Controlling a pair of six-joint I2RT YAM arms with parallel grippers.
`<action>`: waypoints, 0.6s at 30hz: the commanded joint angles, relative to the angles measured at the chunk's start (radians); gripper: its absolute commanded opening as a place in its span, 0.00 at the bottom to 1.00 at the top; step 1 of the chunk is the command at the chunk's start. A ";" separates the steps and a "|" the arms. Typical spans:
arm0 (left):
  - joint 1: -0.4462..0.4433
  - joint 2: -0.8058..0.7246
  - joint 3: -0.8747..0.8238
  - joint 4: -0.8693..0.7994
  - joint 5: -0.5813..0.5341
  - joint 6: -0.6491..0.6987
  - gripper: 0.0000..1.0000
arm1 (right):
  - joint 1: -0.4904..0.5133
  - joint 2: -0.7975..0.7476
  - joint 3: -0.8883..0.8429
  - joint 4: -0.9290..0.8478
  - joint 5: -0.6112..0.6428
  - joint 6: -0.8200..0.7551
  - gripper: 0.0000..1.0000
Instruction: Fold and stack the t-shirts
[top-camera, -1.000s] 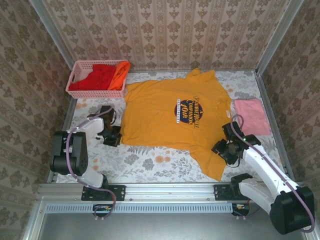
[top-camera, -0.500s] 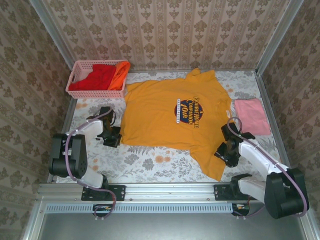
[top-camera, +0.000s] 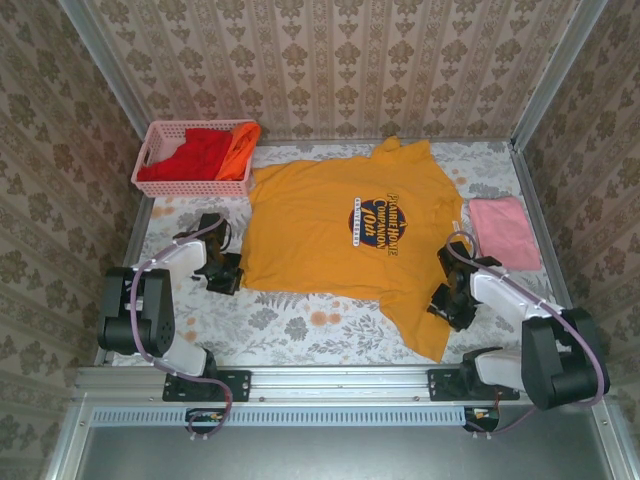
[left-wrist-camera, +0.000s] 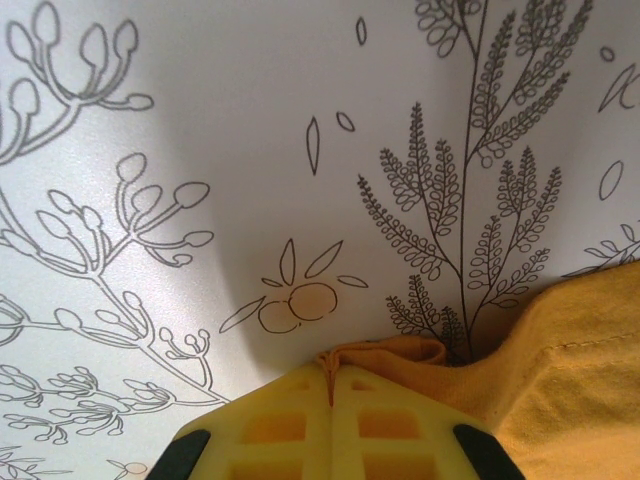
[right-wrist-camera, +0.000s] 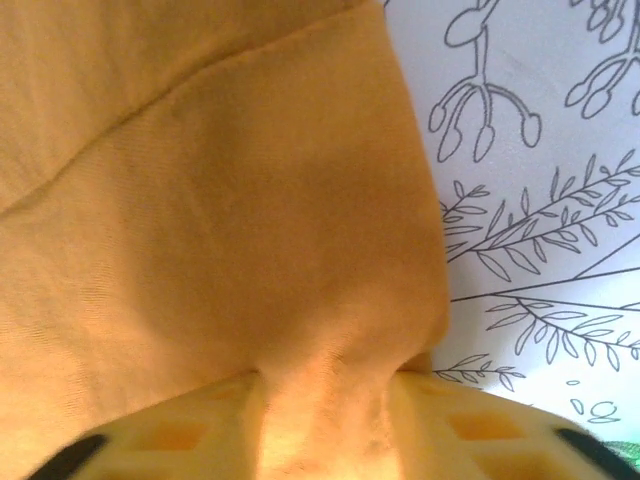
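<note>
1. My left gripper (top-camera: 227, 272) was clenched on the golden-yellow t-shirt (top-camera: 340, 235), at its near left corner.
2. My right gripper (top-camera: 448, 300) grasped its near right edge, the shirt lying spread between both.

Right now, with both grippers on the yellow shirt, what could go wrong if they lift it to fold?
The left gripper pinches only a thin fold at the edge of the yellow t-shirt, so it may slip out. The right gripper holds bunched cloth, which could leave a crooked fold.
</note>
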 joint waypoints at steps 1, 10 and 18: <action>0.008 0.027 -0.034 -0.008 -0.025 -0.017 0.00 | -0.004 0.034 0.010 0.003 0.013 -0.034 0.16; 0.003 0.009 -0.033 -0.010 -0.021 -0.026 0.00 | -0.005 -0.085 0.027 -0.098 0.043 0.027 0.00; -0.020 -0.106 -0.038 -0.076 -0.061 -0.057 0.00 | -0.005 -0.285 0.087 -0.304 0.124 0.144 0.00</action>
